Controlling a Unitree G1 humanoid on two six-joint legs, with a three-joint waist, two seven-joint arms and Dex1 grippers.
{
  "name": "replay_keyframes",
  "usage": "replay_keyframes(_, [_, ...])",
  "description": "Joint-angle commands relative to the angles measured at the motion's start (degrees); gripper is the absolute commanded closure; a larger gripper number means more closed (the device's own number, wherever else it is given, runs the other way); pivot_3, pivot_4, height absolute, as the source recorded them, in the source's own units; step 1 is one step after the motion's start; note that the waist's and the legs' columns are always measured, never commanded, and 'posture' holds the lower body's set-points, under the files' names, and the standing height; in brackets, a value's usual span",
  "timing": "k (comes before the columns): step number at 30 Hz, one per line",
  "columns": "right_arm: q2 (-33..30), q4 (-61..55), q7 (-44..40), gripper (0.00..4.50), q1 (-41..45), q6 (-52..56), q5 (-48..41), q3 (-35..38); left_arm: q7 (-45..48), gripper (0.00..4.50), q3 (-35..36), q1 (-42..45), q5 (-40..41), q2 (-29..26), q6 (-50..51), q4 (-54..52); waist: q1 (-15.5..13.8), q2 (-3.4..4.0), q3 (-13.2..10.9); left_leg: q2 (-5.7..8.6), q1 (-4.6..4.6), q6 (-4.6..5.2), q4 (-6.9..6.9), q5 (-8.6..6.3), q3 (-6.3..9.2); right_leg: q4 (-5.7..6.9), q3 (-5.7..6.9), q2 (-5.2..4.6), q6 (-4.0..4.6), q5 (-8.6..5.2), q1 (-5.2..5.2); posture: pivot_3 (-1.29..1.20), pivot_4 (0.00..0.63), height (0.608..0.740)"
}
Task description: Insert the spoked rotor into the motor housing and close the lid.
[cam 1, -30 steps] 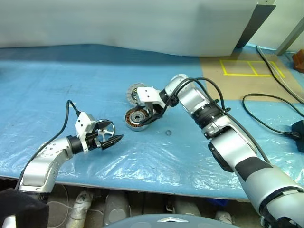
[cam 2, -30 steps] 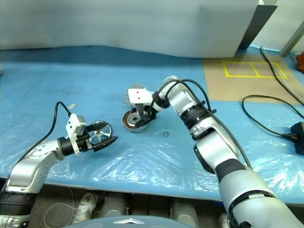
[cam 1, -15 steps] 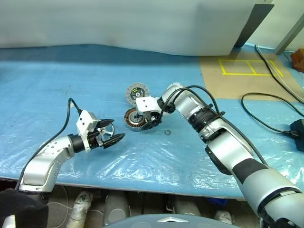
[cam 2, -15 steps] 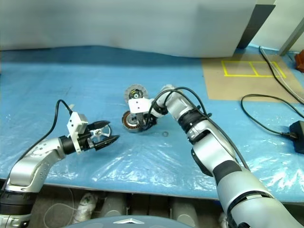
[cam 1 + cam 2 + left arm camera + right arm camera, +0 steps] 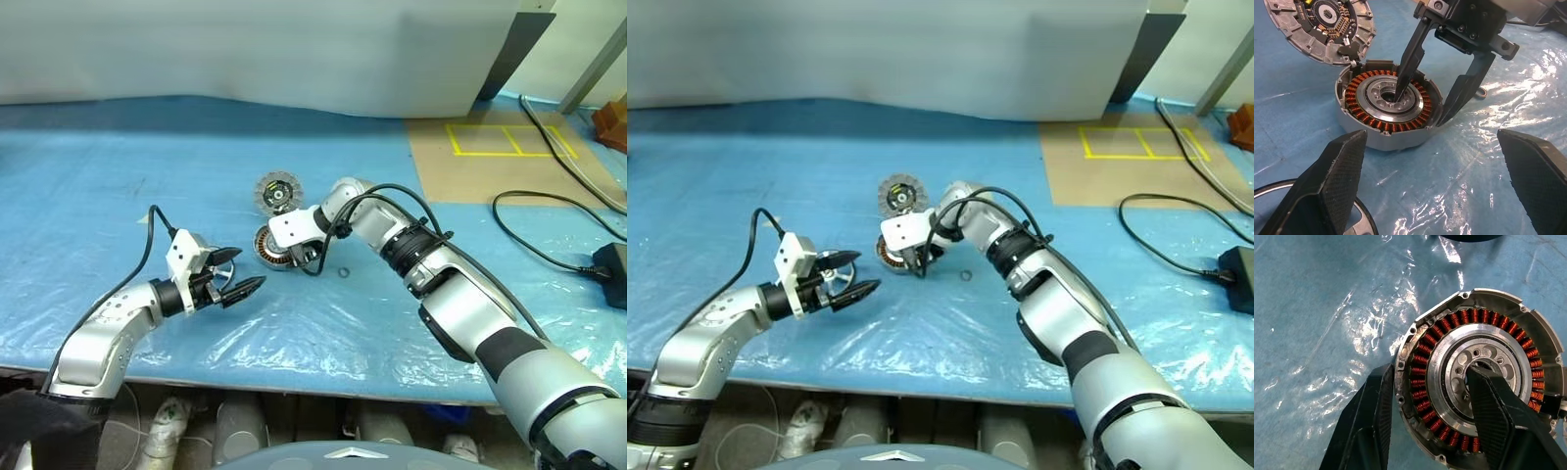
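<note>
One housing (image 5: 1388,115), one lid (image 5: 1320,27) and one rotor (image 5: 831,281) lie on the blue-covered table (image 5: 118,176), with two grippers at work. The housing sits near the table's middle, a grey can ringed with copper coils around a steel hub. Its lid lies open on the far side, joined at the rim, dark centre up. The right gripper (image 5: 1425,107) straddles the housing wall, one finger in the hub, one outside. The left gripper (image 5: 235,272) is spread wide, grasping nothing; the shiny rotor lies beneath it
</note>
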State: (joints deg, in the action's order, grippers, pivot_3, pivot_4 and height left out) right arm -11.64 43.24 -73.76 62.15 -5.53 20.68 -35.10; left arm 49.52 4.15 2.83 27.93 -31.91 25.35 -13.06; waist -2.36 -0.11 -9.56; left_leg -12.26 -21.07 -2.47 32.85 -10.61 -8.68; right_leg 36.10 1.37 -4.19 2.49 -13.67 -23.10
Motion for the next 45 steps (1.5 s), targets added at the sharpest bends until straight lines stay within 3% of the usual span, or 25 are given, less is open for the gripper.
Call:
replay_keyframes(1, [-3.97, -5.20, -6.32, 2.55, -3.47, 1.16, 0.61, -1.99, 0.25, 0.00, 0.00, 0.18, 0.47, 0.05, -0.70, -1.34, -0.60, 0.00, 0.00, 0.00, -0.03, 0.00, 0.02, 0.00, 0.00, 0.00, 0.00, -0.01, 0.00, 0.00, 0.02, 0.00, 0.150, 0.740])
replay_keyframes(12, [-9.06, -23.86, -12.91, 2.55, -10.92, 16.11, -2.46, -0.65, 1.85, 0.00, -1.04, 1.71, -0.21, -0.07, -1.88, 1.48, -0.80, -0.02, 0.01, 0.04, -0.21, 0.01, -0.16, 0.02, -0.01, -0.38, 0.08, 0.01, 0.00, 0.00, -0.01, 0.00, 0.150, 0.740])
replay_keyframes(18, [-10.07, -28.09, -12.28, 2.55, -12.46, 17.55, -3.19, -1.03, 3.05, 0.00, -2.07, 2.92, -0.72, 0.10, -2.77, 3.43, -0.76, -0.02, 0.01, 0.04, -0.17, 0.01, -0.15, 0.02, -0.02, -0.38, 0.06, 0.00, 0.00, 0.00, 0.00, 0.00, 0.150, 0.740])
replay_keyframes(24, [-9.35, -28.28, -11.23, 0.62, -11.78, 20.47, -5.18, 0.52, 3.73, 0.00, -2.39, 3.98, -0.67, 0.13, -2.94, 4.38, -0.50, -0.02, 0.01, 0.03, -0.17, 0.01, -0.13, 0.02, -0.03, -0.35, 0.05, 0.00, -0.01, 0.00, 0.00, 0.00, 0.150, 0.740])
replay_keyframes(28, [-9.93, -31.37, -11.81, 0.62, -9.96, 26.54, -9.01, 3.97, 4.40, 0.00, -2.55, 4.31, -0.65, -0.02, -3.04, 4.85, -0.39, -0.02, 0.01, 0.03, -0.18, 0.01, -0.14, 0.02, -0.03, -0.35, 0.05, 0.01, 0.00, 0.00, -0.02, 0.00, 0.150, 0.740])
replay_keyframes(34, [-17.52, -49.98, -14.23, 0.62, -12.23, 40.71, -20.21, 13.41, 6.54, 0.00, -2.10, 3.90, 0.89, -1.06, -1.79, 3.78, -0.66, -0.02, -0.01, 0.04, -0.32, -0.18, -0.17, 0.14, -0.03, -0.38, 0.05, 0.01, -0.01, 0.01, -0.16, 0.00, 0.150, 0.740])
replay_keyframes(38, [-22.75, -60.55, -8.99, 0.62, -19.98, 45.74, -25.22, 20.37, 7.57, 0.00, -2.25, 3.10, 1.26, -1.69, -1.64, 2.59, -1.33, -0.03, 0.00, 0.04, -0.26, -0.20, -0.25, 0.15, -0.04, -0.42, 0.05, 0.02, -0.01, 0.00, -0.12, 0.00, 0.150, 0.740])
replay_keyframes(41, [-20.97, -66.92, 1.23, 0.62, -30.75, 49.84, -27.20, 27.48, 7.87, 0.00, -2.12, 2.73, 1.62, -2.10, -1.15, 1.74, -1.67, -0.03, -0.01, 0.04, -0.17, -0.22, -0.40, 0.16, -0.11, -0.47, 0.01, 0.02, -0.01, 0.00, -0.12, 0.00, 0.150, 0.740])
replay_keyframes(45, [-17.48, -66.97, 12.37, 0.62, -41.20, 50.63, -28.11, 33.15, 8.53, 0.00, -1.83, 3.14, 1.88, -3.06, -0.36, 1.71, -1.56, -0.01, -0.02, 0.10, -0.10, -0.23, -0.44, 0.16, -0.19, -0.47, -0.11, 0.01, -0.02, 0.00, -0.17, 0.00, 0.150, 0.740])
